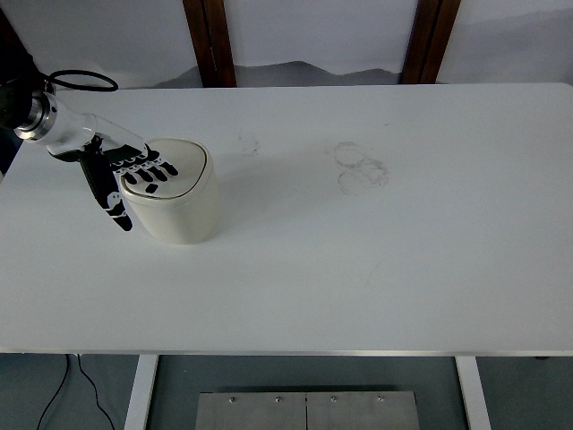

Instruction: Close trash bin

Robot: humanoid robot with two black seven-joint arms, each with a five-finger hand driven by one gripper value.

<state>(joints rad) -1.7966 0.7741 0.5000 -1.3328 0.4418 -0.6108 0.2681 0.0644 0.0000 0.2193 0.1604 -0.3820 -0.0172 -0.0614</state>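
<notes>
**Hand Flat on the Bin Lid**

While the left hand (134, 168) lies on top of the bin (175, 191), its four black fingers (154, 168) are stretched out side by side and rest flat on the lid (179, 170). They are not curled, and they do not grab anything. The thumb (115, 204) hangs down along the left side of the bin, close to its wall.

The bin is small, round and cream in color. It stands upright in the left part of the frame, a little above the middle, on the white table (358, 269). The lid looks flat and down on the bin, with no dark gap showing under it.

The arm (63, 130) comes in from the upper left of the frame. It has a silver and white wrist. A black cable (85, 81) loops just above it, near the far edge of the table.

Some faint ring marks (360, 167) show on the table right of the middle, well apart from the bin. Two brown posts (210, 40) stand at the top of the frame, behind the table. A thin black cord (76, 390) hangs below the table at the lower left, near a white table leg (141, 394).
</notes>
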